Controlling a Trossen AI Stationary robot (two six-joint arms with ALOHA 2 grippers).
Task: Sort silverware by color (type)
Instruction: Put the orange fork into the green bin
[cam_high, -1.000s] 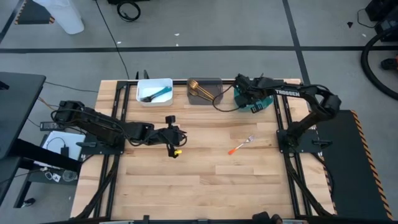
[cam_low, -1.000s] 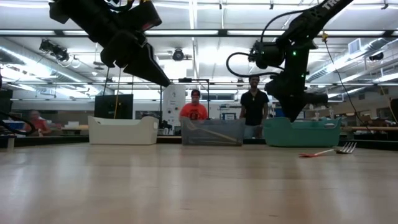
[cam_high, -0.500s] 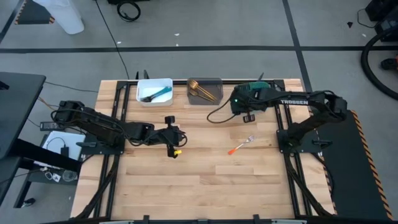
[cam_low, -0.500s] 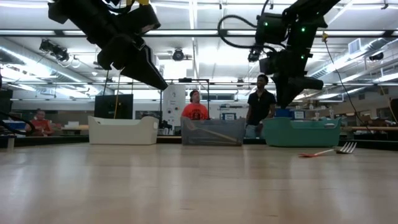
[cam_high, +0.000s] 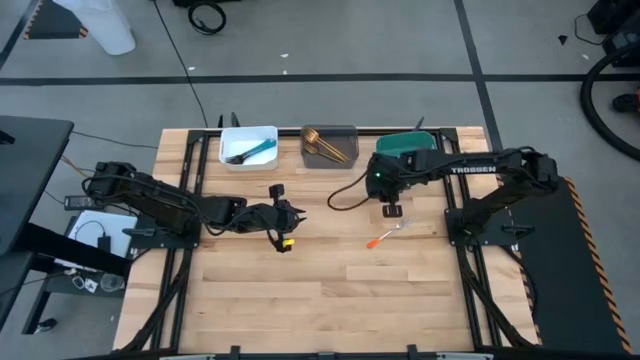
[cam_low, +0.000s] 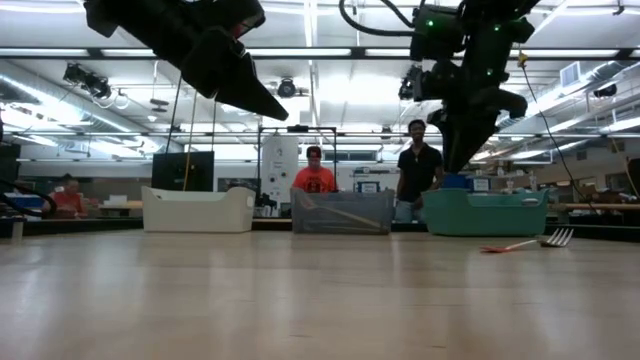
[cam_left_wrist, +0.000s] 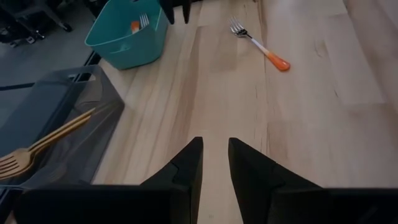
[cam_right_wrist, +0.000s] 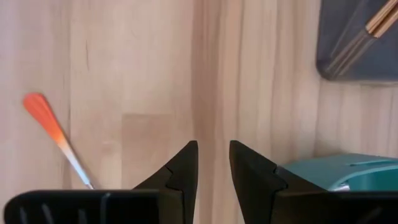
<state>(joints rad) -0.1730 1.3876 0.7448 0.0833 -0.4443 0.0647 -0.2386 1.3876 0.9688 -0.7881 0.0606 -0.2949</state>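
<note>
Last loose piece: orange-handled fork (cam_high: 388, 233), flat on the counter (cam_high: 330, 290). It's just beside the right hand (cam_high: 392, 203), on the side away from the bins, a bit below it and slightly off-centre. Long axis runs diagonal: tines toward the right arm's base, orange tip toward counter centre. In the right wrist view the orange end (cam_right_wrist: 45, 118) sits off to one side of the fingers (cam_right_wrist: 180, 171), not between them, so I judge the hand needs a small shift over plus wrist turn to set the jaws across the handle.

Right hand: jaws parted by a narrow gap, nothing in them. Clearly the nearer arm.

Left hand (cam_high: 283, 222) hangs well apart from the fork, mid-counter, jaws also slightly parted, empty; fork (cam_left_wrist: 258, 43) shows far ahead of it.

Rest of silverware is binned: blue in white bin (cam_high: 228, 136), gold in grey bin (cam_high: 340, 133), orange one in teal bin (cam_high: 405, 146).
</note>
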